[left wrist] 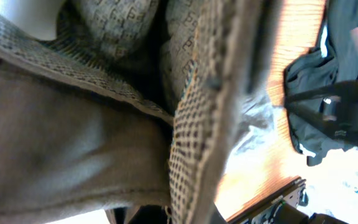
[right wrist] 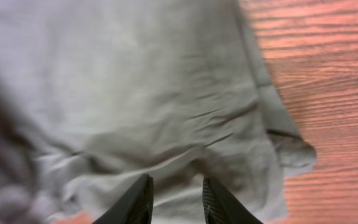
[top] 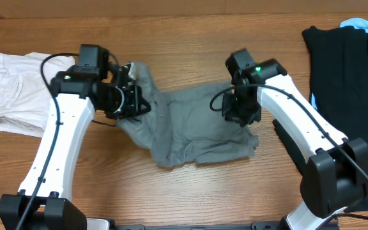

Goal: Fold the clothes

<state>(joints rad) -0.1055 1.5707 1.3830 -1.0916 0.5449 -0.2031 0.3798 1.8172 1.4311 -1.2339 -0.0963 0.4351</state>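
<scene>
The grey shorts (top: 197, 121) lie rumpled on the worktop (top: 190, 45). The left end effector (top: 130, 96) pinches the shorts' waistband at their left end, holding it raised. The right end effector (right wrist: 176, 179) hovers slightly spread over their right part.

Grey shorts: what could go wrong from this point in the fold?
1. The left gripper holds the shorts by a bunched waistband while the right gripper stands open above them; pulling may drag the cloth instead of folding it.
2. The curled corner could get trapped as a crease.
</scene>
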